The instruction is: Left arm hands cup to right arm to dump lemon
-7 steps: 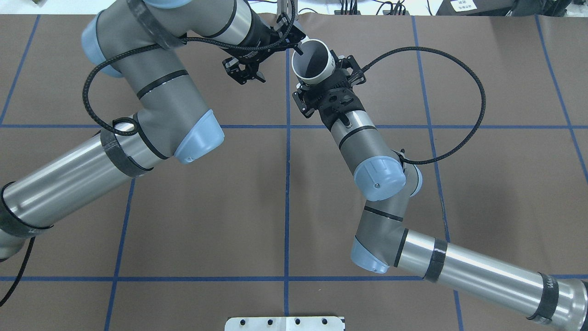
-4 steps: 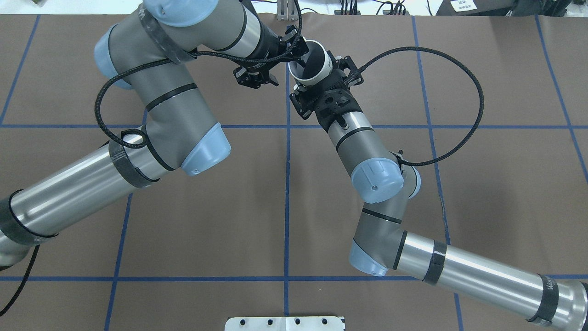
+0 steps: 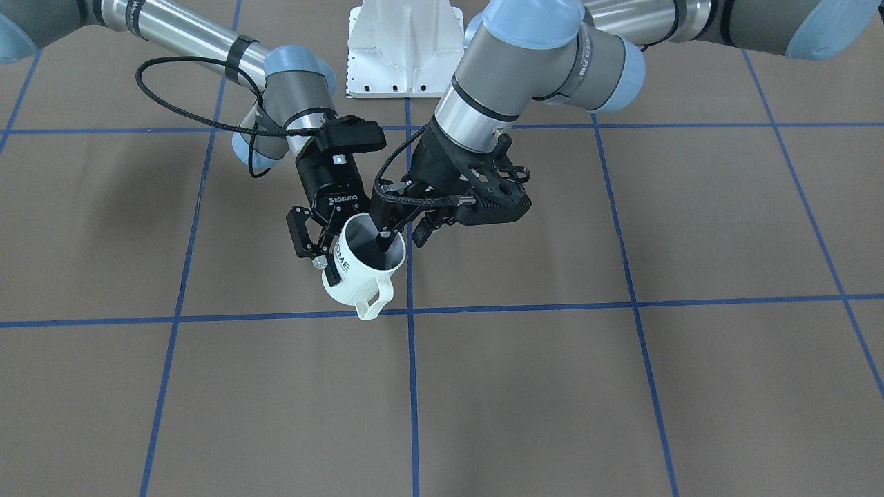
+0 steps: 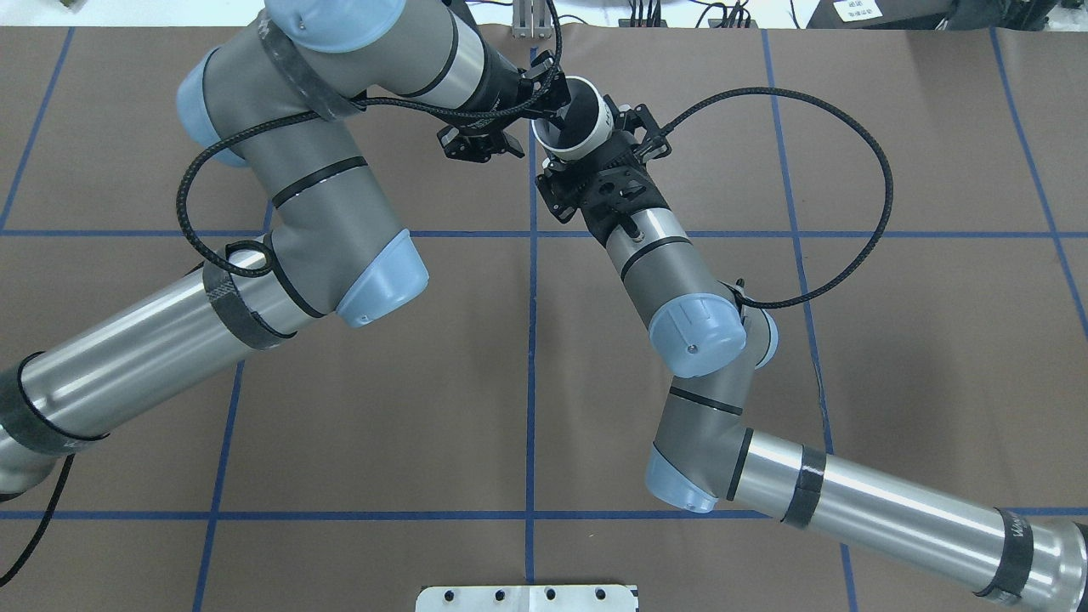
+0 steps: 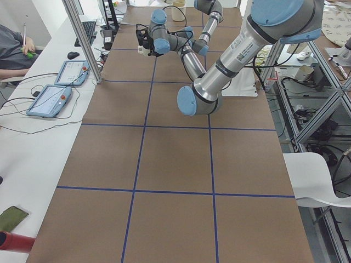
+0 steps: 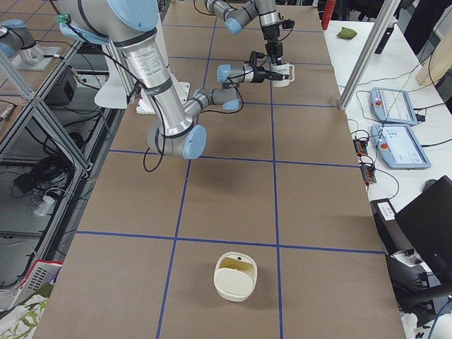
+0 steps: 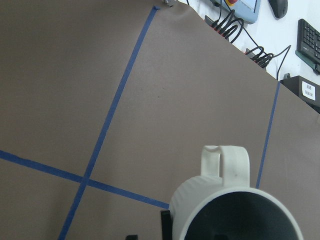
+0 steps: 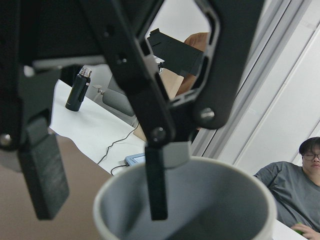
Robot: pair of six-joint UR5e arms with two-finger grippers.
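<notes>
The white cup (image 3: pixel 359 276) with black lettering hangs tilted above the table, handle toward the operators' side. My right gripper (image 3: pixel 356 266), marked ROBOTIQ, is shut on the cup's body from the robot's side. The cup (image 4: pixel 595 132) sits between its fingers in the overhead view. My left gripper (image 3: pixel 400 238) comes from above and stands open astride the cup's rim. In the right wrist view one of its fingers (image 8: pixel 157 195) is inside the cup (image 8: pixel 210 200) and the other hangs outside, apart from the wall. The left wrist view looks down into the cup (image 7: pixel 225 165). No lemon shows.
A cream-white container (image 6: pixel 236 277) stands on the table toward the robot's right end. The white base plate (image 3: pixel 404 48) is at the robot's side. Tablets (image 6: pixel 395 106) and a metal post (image 5: pixel 82 38) line the operators' edge. A person (image 8: pixel 295 190) sits beyond.
The left arm has swung right and its finger now reaches further into the cup. The cup has shifted slightly left with the right gripper.
</notes>
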